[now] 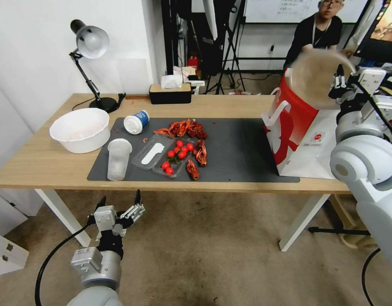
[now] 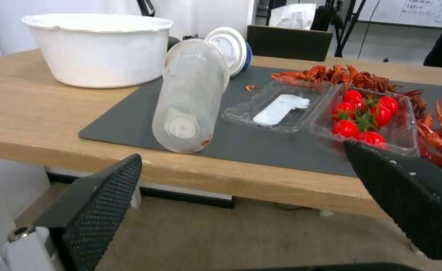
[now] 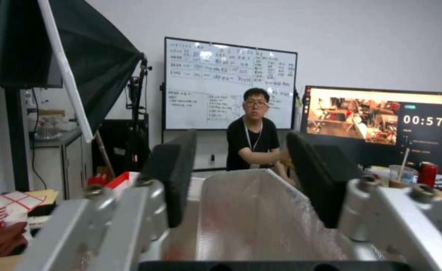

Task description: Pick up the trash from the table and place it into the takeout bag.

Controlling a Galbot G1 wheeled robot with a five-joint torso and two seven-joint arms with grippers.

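A beige round bowl [image 1: 316,78] shows tilted on edge and blurred over the mouth of the takeout bag [image 1: 300,136], at the table's [image 1: 43,163] right end. My right gripper [image 1: 337,83] hangs just right of the bowl. In the right wrist view that gripper [image 3: 240,137] is open, with nothing between its fingers and the bag's silvery lining [image 3: 261,222] below. A clear plastic cup [image 1: 118,159] [image 2: 190,94] lies on the dark mat [image 1: 242,148]. Behind it lies a white cup with blue label [image 1: 135,122] [image 2: 233,51]. My left gripper [image 1: 120,197] [image 2: 241,154] hangs open below the table's front edge.
A large white bowl [image 1: 80,128] stands at the table's left. A clear clamshell with cherry tomatoes [image 1: 172,157] and red crayfish shells [image 1: 185,127] lie mid-mat. A desk lamp [image 1: 90,42] and a tissue box [image 1: 170,91] stand along the back edge.
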